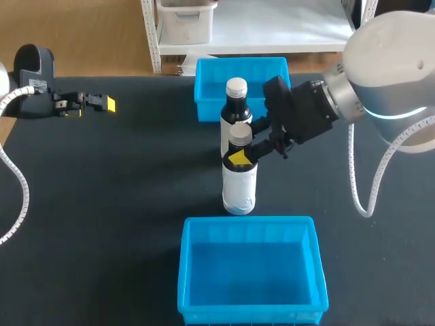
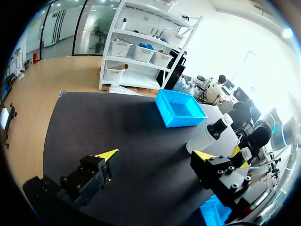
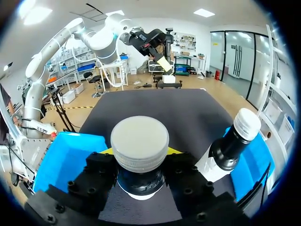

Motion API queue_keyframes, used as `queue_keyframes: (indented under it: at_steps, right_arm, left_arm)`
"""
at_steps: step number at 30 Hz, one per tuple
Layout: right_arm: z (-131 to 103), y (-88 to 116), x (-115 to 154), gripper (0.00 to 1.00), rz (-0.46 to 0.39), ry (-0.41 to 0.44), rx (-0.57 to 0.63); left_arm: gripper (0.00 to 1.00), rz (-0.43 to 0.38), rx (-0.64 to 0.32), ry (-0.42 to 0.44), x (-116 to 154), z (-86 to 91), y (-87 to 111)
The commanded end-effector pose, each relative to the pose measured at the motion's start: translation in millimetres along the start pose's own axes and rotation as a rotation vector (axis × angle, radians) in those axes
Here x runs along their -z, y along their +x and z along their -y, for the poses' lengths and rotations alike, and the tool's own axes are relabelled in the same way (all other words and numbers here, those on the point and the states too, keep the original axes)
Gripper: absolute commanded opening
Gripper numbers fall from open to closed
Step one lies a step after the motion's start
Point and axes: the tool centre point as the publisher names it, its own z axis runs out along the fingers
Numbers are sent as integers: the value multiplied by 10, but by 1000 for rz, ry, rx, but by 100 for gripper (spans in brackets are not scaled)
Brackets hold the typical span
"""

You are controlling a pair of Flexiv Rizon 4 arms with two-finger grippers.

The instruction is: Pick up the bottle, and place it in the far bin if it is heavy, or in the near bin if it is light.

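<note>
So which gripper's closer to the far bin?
Right: the right gripper clasps the front bottle just before the far bin; the left gripper sits far to its left.

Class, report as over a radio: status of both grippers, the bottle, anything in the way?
Left gripper open, holding nothing. Right gripper shut on front bottle at neck. Second bottle close behind, toward far bin.

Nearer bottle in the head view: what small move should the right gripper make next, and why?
Probably a short straight lift. The right gripper looks closed on the neck of the nearer bottle, which stands on the table; the other bottle stands close behind it, so lifting straight up should keep clear of it.
</note>
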Motion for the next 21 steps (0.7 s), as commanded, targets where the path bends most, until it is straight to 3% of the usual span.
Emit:
queue_keyframes:
  at_steps: [1,12,21]
  right_arm:
    - [-13,17,6,0,3,0,1]
    - [-23,-11,33,0,4,7,13]
    - [13,-60,261,0,-13,61,28]
  left_arm:
    - [100,0,0,0,0,0,0]
    - [100,0,0,0,0,0,0]
    - [100,0,0,0,0,0,0]
